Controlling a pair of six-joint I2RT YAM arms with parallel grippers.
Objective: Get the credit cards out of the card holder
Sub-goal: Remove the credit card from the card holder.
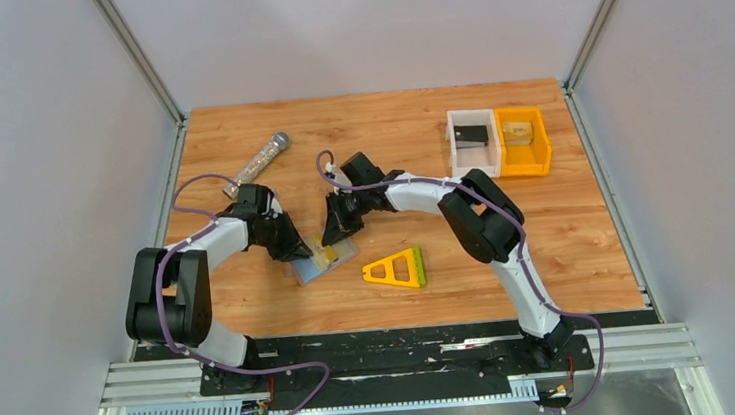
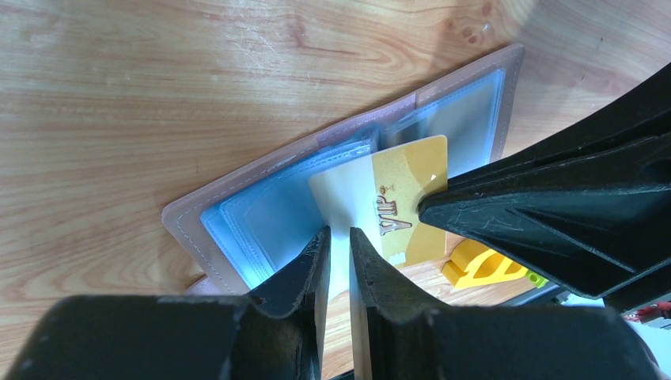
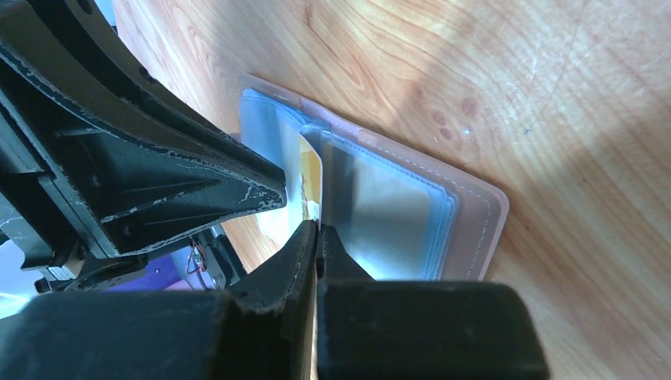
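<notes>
The card holder [image 1: 313, 270] lies open on the wood between my two grippers, with a pinkish-brown rim and blue clear sleeves [image 2: 245, 214]. A gold credit card [image 2: 411, 186] marked VIP sticks out of a sleeve; it also shows in the right wrist view [image 3: 311, 176]. My right gripper [image 3: 318, 226] is shut on the card's edge. My left gripper [image 2: 339, 234] is nearly shut on the white part of the card. In the top view the left gripper [image 1: 299, 249] and right gripper [image 1: 337, 232] meet over the holder. Other cards are hidden.
A yellow-and-green triangular frame [image 1: 396, 268] lies just right of the holder. A white bin [image 1: 472, 142] and an orange bin [image 1: 523, 141] stand at the back right. A clear tube with a grey cap [image 1: 257, 163] lies at the back left.
</notes>
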